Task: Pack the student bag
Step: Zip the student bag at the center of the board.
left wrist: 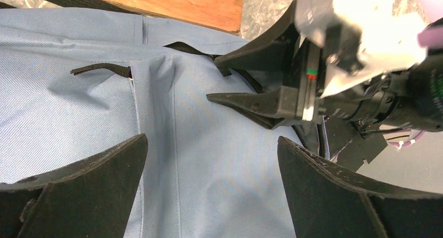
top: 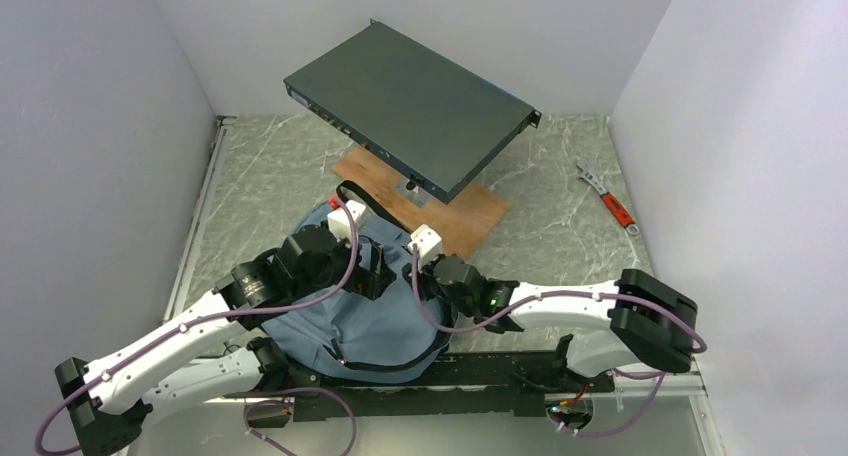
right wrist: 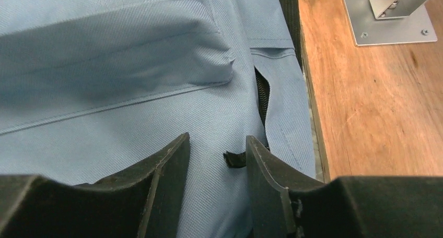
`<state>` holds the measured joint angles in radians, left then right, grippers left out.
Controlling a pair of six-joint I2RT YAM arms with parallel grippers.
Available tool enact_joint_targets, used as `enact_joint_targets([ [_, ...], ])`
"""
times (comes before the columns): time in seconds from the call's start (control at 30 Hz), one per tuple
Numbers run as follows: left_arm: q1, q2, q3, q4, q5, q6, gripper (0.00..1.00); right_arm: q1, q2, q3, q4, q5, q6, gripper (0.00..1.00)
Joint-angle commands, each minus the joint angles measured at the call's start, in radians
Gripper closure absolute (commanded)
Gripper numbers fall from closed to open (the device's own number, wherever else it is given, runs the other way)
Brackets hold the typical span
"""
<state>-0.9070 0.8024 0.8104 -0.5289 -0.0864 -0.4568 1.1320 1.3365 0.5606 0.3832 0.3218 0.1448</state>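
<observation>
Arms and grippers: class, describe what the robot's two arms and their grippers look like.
Both the left arm and right arm have white links, black joints and purple cables clipped alongside. The left gripper and right gripper each carry two black, wedge-shaped fingers tapering to points. A small green light glows near the right wrist.

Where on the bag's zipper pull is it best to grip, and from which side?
Grip the free end of the short black pull, a thin strip sticking out from the bag beside the zipper. Probably come in at a low slant from the right arm's side, one of the right fingers on each flat face; it sits in their gap.
</observation>
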Motion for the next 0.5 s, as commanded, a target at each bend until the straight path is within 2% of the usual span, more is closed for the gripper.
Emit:
enact_joint_targets([
  [0.0,0.009,0.001,0.017,0.010,-0.002,0.019,0.00,0.030,0.053,0.002,0.094,0.109,-0.105,0.56],
  [0.2,0.012,-0.009,0.006,0.008,-0.004,0.017,0.00,0.048,0.080,-0.025,0.154,0.218,-0.111,0.68],
  [0.33,0.016,0.004,-0.002,0.017,0.004,0.019,0.00,0.049,0.074,-0.050,0.188,0.248,-0.102,0.91],
  [0.37,0.016,0.009,-0.003,0.021,0.007,0.023,0.00,0.049,0.067,-0.062,0.199,0.247,-0.097,1.00],
  [0.47,0.018,0.031,-0.005,0.046,0.015,0.051,0.00,0.049,0.022,-0.101,0.240,0.237,-0.061,1.00],
])
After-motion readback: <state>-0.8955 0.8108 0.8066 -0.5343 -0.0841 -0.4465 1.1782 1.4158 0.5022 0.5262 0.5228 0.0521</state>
